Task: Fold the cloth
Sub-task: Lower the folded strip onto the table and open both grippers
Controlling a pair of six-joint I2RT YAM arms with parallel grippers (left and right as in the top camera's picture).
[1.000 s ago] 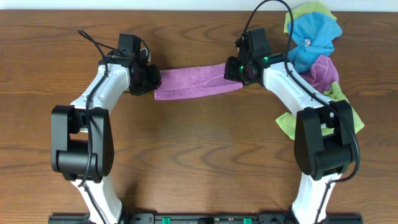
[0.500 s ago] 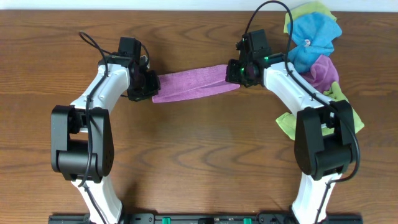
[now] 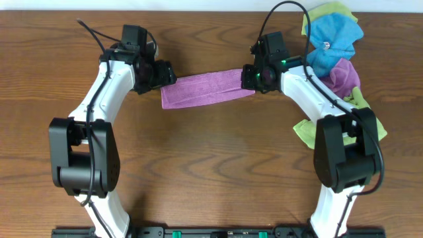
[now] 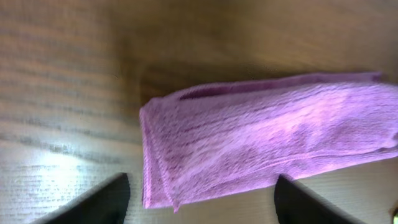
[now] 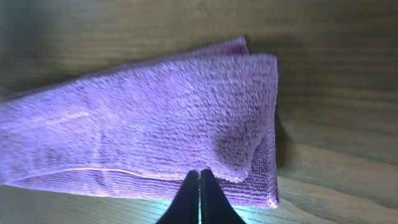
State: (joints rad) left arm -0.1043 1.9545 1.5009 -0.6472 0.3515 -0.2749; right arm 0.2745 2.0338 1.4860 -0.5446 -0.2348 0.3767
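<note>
Halfway point I reckon: cloth lies as a long strip, left claw gaping beside one end, right claw closed tight at the other. Next, regrip for an end-to-end fold.

One purple cloth, one blue cloth, one mauve cloth, perhaps two lime-green cloths, two arms.

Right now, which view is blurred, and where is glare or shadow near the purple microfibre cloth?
Left wrist view: the purple microfibre cloth and brown wooden table look soft, glare at lower left. Right wrist view: weave sharp, shadow above, bright strip below. Overhead view: even light, sharp.
</note>
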